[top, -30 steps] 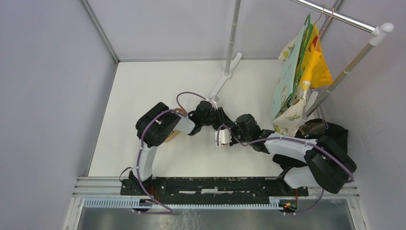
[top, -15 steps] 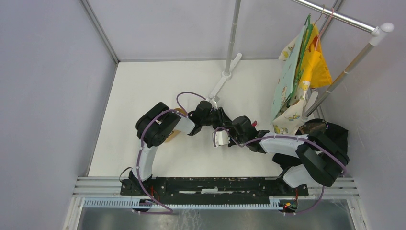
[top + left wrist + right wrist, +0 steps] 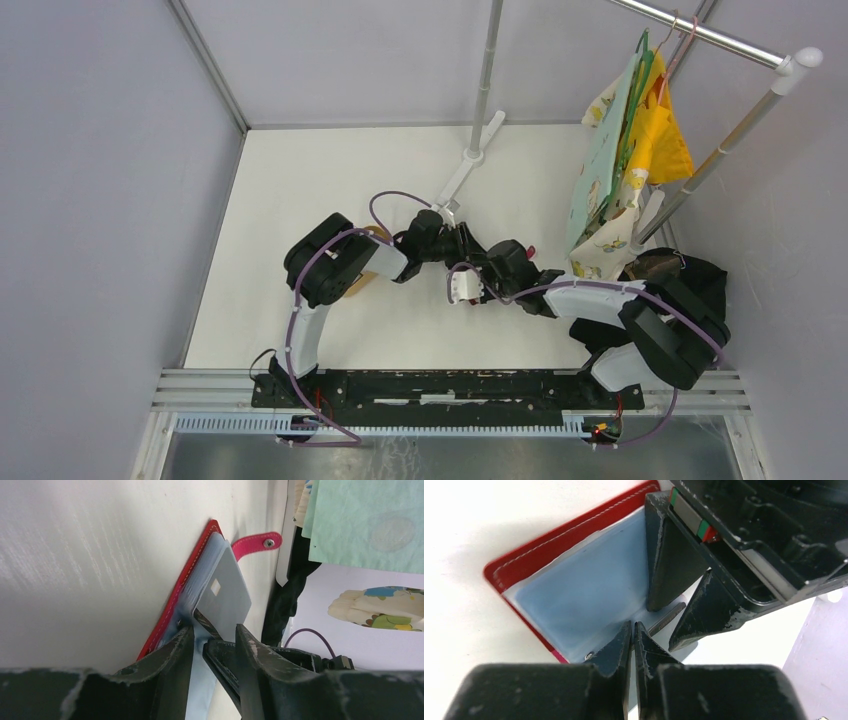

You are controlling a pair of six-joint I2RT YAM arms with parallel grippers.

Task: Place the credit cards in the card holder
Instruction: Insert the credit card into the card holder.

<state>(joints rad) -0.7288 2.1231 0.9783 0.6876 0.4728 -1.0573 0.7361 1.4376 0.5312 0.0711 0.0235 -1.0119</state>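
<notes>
Since the earlier overhead frame my right arm has swung in toward the left one, and the red snap tab now peeks out beside its wrist, at the centre of the frame. Lying open and flat on the white table, the card holder runs up the middle of the left wrist view. I have the right gripper nipped almost shut on the near edge of the grey-blue pocket panel, by my judgement to pin the holder and keep that pocket's mouth steady. One pale grey credit card stands tilted, its lower corner down at the pocket. The left gripper has its jaws apart on either side of the card with a clear gap showing, so I reckon I am about to grip the card and draw it out; other cards are out of sight
</notes>
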